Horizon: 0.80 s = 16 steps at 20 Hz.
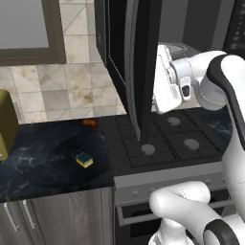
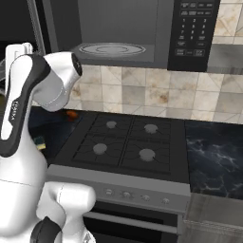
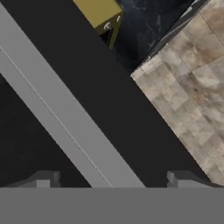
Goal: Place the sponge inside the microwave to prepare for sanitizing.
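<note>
Sponge (image 1: 84, 160) on counter (image 1: 43, 143) | microwave (image 2: 142, 33) door open

Sponge (image 1: 84, 159) yellow, green top; microwave (image 2: 142, 33) black; counter (image 1: 43, 162) dark marbled

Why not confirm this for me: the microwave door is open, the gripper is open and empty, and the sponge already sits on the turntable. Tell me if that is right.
One part is wrong: the sponge is not on the turntable. The left base view shows it lying on the dark counter left of the stove. The microwave door is open, and the gripper is open and empty.
</note>
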Available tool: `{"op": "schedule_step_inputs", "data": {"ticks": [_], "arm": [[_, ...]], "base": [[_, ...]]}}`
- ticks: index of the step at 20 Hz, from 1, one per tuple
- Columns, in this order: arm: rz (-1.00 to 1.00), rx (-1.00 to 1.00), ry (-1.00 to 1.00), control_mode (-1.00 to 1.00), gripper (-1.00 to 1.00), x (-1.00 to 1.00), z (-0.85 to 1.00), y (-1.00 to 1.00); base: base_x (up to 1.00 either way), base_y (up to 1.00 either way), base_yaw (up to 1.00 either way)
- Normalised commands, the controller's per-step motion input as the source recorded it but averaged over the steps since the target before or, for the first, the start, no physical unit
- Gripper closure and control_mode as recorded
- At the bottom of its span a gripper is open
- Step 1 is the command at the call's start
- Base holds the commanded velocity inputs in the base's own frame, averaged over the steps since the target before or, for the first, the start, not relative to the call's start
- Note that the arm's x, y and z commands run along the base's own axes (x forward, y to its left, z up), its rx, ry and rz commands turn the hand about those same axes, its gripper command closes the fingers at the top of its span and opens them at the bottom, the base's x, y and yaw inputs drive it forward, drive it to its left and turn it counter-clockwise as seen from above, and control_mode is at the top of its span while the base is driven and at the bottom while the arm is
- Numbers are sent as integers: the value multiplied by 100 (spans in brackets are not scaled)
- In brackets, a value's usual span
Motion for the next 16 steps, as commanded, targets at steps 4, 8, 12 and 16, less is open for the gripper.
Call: {"op": "schedule_step_inputs", "data": {"ticks": [4,8,12,16], "arm": [[0,-8,-2,-100,-100,8,-31,-77],[0,0,-13,-100,-100,4,-13,-49],[1,-5,-4,-100,-100,29,-26,-6],[20,-45,-12,-100,-100,40,-75,-6]], "base": [[0,0,0],[0,0,0],[0,0,0],[0,0,0]]}}
